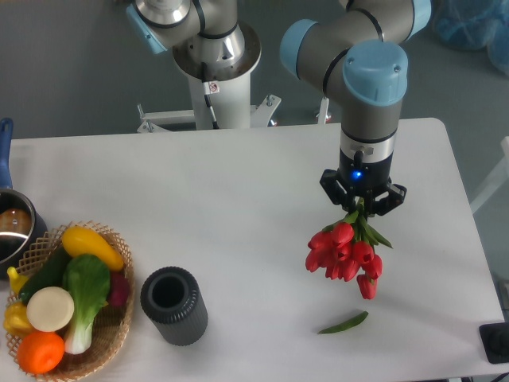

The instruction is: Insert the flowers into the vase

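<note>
A bunch of red tulips, the flowers, hangs blooms-down from my gripper, which is shut on their green stems at the right of the table. The blooms hover above the white tabletop. The vase, a short dark grey ribbed cylinder with a round black mouth, stands upright near the front edge, well to the left of the flowers and apart from them. The stems' upper ends are hidden inside the fingers.
A single loose green leaf lies on the table below the flowers. A wicker basket of toy vegetables sits just left of the vase. A metal pot with a blue handle stands at the left edge.
</note>
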Motion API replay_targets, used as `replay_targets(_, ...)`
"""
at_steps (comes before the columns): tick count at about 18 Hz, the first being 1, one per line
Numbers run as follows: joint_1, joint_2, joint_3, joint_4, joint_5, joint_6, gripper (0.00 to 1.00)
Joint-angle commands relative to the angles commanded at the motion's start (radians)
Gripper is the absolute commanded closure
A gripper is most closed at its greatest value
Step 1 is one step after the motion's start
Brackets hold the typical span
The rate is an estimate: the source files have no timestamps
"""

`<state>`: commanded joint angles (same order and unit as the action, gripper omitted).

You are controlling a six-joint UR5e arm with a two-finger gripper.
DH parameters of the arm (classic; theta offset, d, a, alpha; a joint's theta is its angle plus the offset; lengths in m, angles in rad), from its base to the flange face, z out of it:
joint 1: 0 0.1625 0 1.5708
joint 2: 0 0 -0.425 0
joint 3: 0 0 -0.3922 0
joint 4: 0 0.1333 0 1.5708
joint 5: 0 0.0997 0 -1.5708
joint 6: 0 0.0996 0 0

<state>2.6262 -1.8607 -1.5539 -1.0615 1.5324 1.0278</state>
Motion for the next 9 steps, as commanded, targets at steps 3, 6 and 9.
replay_targets(3, 0.000, 0.000, 0.000, 0.000, 0.000, 0.000, 0.97)
replay_targets(6, 0.000, 0.002, 0.000, 0.000, -0.003, 0.000, 0.97)
replay_targets(9, 0.000, 0.005, 0.000, 0.000, -0.006, -0.002, 0.97)
